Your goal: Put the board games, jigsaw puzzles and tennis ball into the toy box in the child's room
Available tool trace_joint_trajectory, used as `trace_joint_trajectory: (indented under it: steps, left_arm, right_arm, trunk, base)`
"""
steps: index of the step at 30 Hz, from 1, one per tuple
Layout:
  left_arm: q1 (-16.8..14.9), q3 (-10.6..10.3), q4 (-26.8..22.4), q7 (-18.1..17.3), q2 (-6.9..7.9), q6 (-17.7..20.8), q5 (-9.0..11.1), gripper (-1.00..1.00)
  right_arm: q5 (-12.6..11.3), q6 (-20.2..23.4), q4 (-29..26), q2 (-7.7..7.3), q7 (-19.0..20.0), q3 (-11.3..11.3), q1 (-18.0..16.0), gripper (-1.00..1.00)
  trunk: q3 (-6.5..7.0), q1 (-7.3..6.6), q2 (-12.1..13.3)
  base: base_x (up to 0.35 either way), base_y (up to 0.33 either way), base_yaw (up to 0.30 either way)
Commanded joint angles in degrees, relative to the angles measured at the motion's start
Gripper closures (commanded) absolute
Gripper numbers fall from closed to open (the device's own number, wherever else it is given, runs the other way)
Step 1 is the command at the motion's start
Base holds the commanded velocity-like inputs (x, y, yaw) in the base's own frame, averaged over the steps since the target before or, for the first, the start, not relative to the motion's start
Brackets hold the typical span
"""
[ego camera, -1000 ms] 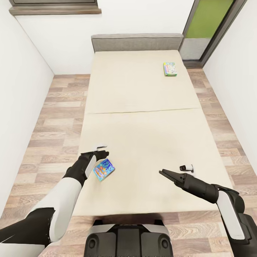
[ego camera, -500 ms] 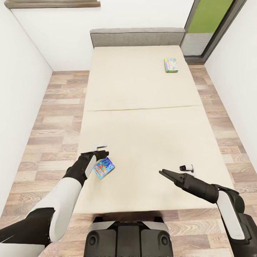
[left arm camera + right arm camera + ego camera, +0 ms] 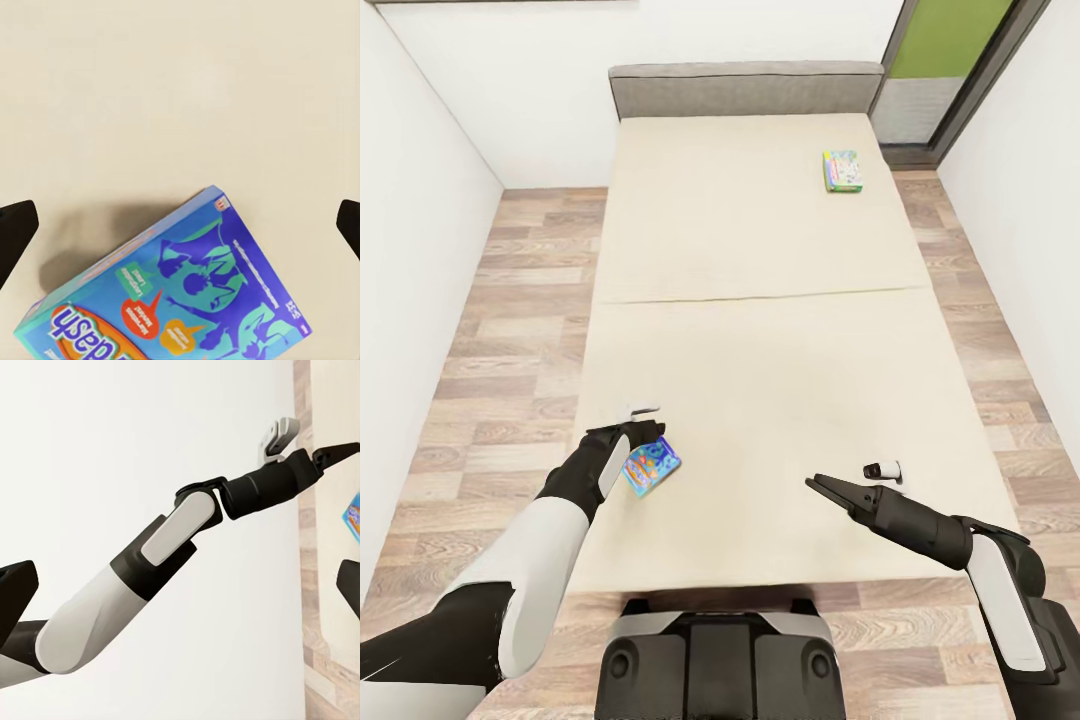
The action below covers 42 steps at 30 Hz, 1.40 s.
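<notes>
A small blue board game (image 3: 651, 467) below the left gripper, left gripper (image 3: 645, 433) wide open, box lying on the bed (image 3: 760, 330). Right gripper (image 3: 820, 487) hovering over the mattress, holding nothing, jaws wide open. Two board games counted: blue one under the left gripper, white-blue one with green edge (image 3: 842, 170) lying flat near the grey headboard (image 3: 745, 90). Both thin, flat, printed boxes. Mattress plain beige; wood-plank floor (image 3: 520, 330).
</notes>
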Motion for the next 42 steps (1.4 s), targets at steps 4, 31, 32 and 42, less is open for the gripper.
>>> trace_joint_trajectory:
  steps: [4, 31, 32, 42]
  left_arm:
    - [0.0, 0.2, -0.1, 0.2, -0.08, 0.2, 0.2, -1.00]
    - [0.0, -0.8, -0.5, 0.2, -0.57, -1.6, 0.2, -1.00]
    - [0.0, -0.8, -0.5, 0.2, -0.60, -1.8, 0.2, -1.00]
    - [0.0, -0.9, -0.7, 0.2, -0.61, -2.2, 0.2, -1.00]
  right_arm:
    - [0.1, 0.2, 0.0, -0.01, 0.3, 0.0, 0.0, -1.00]
    - [0.1, 0.2, 0.0, 0.00, -0.3, 0.1, 0.0, -1.00]
    - [0.1, 0.2, 0.0, 0.00, -0.4, 0.1, 0.0, -1.00]
    - [0.1, 0.2, -0.1, 0.06, -1.7, 0.4, 0.0, -1.00]
  trunk:
    - [-0.44, 0.03, -0.1]
    - [-2.98, 0.03, -0.1]
    - [-3.07, 0.03, -0.1]
    - [-3.56, 0.03, -0.1]
  base:
    - [0.000, 0.000, 0.000]
    - [0.000, 0.000, 0.000]
    - [0.000, 0.000, 0.000]
    - [0.000, 0.000, 0.000]
